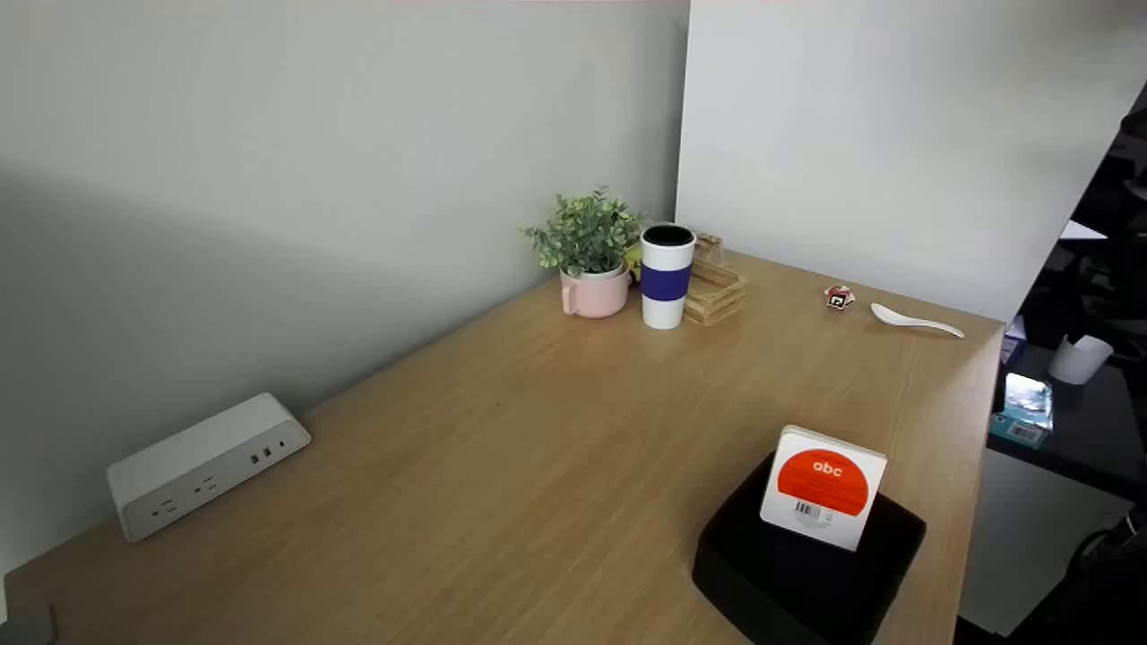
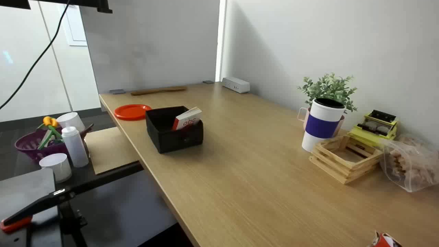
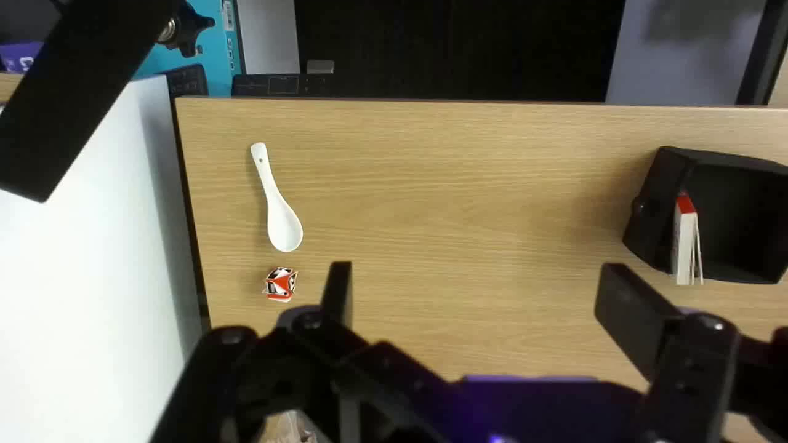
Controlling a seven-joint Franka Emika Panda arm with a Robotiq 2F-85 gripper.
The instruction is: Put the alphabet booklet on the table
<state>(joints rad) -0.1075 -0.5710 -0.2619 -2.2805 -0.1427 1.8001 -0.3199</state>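
The white alphabet booklet with a large orange-red circle leans tilted in an open black box. Its upper edge sticks out above the box wall. In an exterior view, the booklet leans at the wall of the black box. In the wrist view, the booklet shows edge-on at the right. The wooden table bears the box. My gripper is open with nothing between its fingers, above the table and left of the box in the wrist view. It is out of both exterior views.
A red plate stands beside the box. A white spoon and a small red-white item lie near the end panel. A white-purple cup, a potted plant and a wooden crate stand by the wall. A power strip lies along it.
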